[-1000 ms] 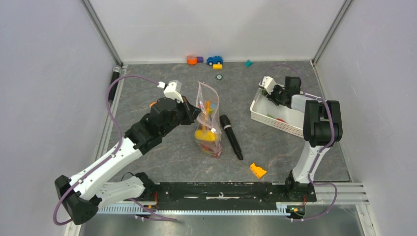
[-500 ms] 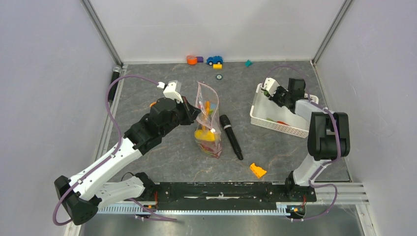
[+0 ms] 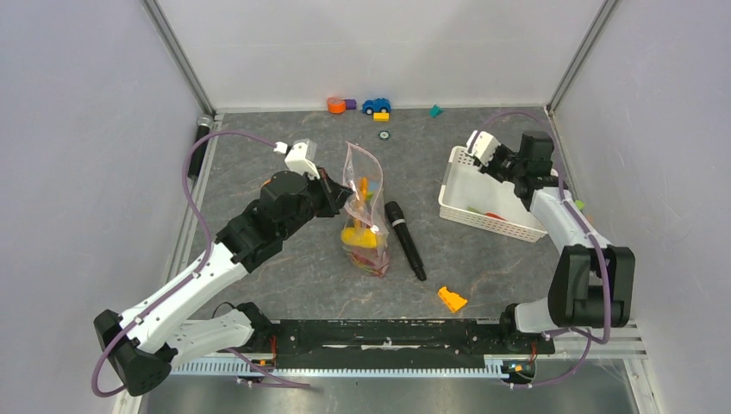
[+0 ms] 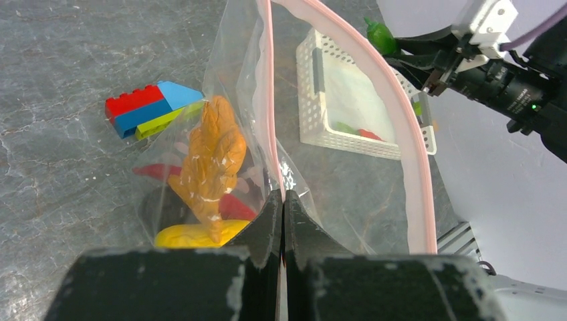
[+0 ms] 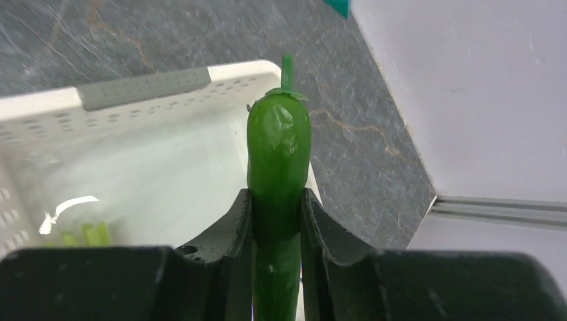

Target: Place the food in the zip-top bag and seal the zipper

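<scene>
Partway: left gripper (image 4: 282,217) clamps flat on the zip-top bag (image 4: 234,87) rim, carrot (image 4: 214,154) already inside just beyond its tips; right gripper (image 5: 275,214) pinches a green pepper (image 5: 277,154) above the basket (image 5: 144,83), more food (image 4: 366,134) below, zipper (image 4: 394,114) unsealed.

The black microphone (image 3: 404,240) lies just right of the zip-top bag (image 3: 364,211), in the way. Between it and the white basket (image 3: 491,222) there is bare table (image 3: 483,267) to pass.

Zip-top bag (image 3: 365,226) upright, pink zipper (image 4: 269,100) open, yellow and orange food (image 4: 210,160) inside; green pepper (image 5: 277,154) held aloft.
</scene>
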`<action>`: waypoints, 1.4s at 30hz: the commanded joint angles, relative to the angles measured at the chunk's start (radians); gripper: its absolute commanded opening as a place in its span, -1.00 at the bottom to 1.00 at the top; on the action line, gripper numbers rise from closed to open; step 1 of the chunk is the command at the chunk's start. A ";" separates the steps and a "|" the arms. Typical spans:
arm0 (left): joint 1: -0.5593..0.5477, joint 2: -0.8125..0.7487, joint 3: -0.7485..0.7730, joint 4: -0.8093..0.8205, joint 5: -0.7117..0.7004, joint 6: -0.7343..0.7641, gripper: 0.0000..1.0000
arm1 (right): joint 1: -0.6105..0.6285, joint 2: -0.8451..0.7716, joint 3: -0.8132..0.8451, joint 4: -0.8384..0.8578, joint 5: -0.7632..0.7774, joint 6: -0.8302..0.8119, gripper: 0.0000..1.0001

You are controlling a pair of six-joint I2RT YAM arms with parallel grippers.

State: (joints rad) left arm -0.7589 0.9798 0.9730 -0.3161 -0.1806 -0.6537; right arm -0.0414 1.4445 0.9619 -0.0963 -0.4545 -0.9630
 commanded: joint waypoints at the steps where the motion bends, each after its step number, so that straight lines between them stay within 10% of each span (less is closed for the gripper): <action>1: 0.000 -0.004 0.045 0.063 -0.006 0.045 -0.95 | 0.000 -0.148 -0.037 0.142 -0.156 0.198 -1.00; 7: 0.000 0.005 0.051 0.089 -0.007 0.047 -0.96 | 0.113 -0.307 -0.120 0.660 -0.273 0.889 -0.98; 14: 0.000 0.007 0.079 0.065 0.003 0.051 -0.96 | 0.403 -0.381 -0.082 0.682 -0.167 0.973 -0.93; 27: 0.000 -0.038 0.067 0.035 0.045 0.028 -0.95 | 0.773 -0.175 -0.042 1.214 0.075 1.280 -1.00; 42: 0.000 -0.103 0.036 0.026 0.060 0.009 -0.96 | 0.899 0.083 0.056 1.412 0.242 1.242 -1.00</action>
State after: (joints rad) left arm -0.7589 0.9112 1.0073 -0.3183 -0.1280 -0.6380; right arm 0.8516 1.4902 1.0168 1.1889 -0.2947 0.2798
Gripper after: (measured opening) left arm 0.033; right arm 0.287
